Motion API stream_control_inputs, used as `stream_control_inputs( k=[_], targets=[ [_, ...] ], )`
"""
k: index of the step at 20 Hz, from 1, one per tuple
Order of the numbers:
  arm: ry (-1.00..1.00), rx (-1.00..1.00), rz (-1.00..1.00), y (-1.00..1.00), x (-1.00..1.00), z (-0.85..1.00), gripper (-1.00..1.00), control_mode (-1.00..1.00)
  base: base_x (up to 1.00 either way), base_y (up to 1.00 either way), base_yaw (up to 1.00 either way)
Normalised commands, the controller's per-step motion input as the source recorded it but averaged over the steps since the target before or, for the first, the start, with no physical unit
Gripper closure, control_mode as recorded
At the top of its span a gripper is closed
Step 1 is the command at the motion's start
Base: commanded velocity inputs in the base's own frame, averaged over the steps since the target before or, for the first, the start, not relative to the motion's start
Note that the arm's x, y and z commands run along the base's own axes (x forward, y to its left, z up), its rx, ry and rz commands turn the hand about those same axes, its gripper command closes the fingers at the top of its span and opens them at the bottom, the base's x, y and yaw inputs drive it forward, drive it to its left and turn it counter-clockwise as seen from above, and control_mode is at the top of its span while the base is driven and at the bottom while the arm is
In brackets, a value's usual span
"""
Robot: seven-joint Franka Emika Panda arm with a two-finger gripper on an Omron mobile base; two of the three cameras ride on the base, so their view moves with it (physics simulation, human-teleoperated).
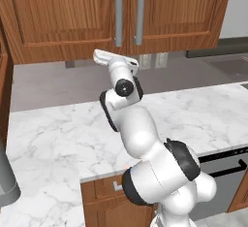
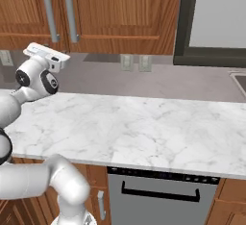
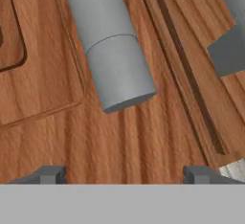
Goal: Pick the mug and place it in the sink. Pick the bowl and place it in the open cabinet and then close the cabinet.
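The cabinet (image 1: 72, 12) is brown wood with a visible grain and panelled doors, and both doors are shut, with two long round grey bar handles (image 1: 129, 13) standing vertical side by side at the middle seam. The white arm reaches up and far over the counter (image 2: 144, 123), which is a smooth white marble slab with thin grey veins. The gripper (image 3: 125, 173) is just in front of the door, below the lower end of one handle, and its two small dark finger tips (image 3: 48, 174) stand wide apart with nothing between them. Under the counter there is a grey metal appliance front with a black bar handle (image 2: 161, 193). No writing can be read anywhere.
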Motion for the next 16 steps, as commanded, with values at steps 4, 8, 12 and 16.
stream_control_inputs(
  k=[4,8,12,16],
  targets=[
    [0.00,0.00,0.01,0.00,1.00,0.00,-1.00,-1.00,0.00,0.00,0.00],
    [0.00,0.00,0.05,0.00,1.00,0.04,-1.00,-1.00,0.00,0.00,0.00],
    [0.00,0.00,0.08,0.00,1.00,0.04,-1.00,-1.00,0.00,0.00,0.00],
    [0.00,0.00,0.07,0.00,1.00,0.00,-1.00,-1.00,0.00,0.00,0.00]
  ],
)
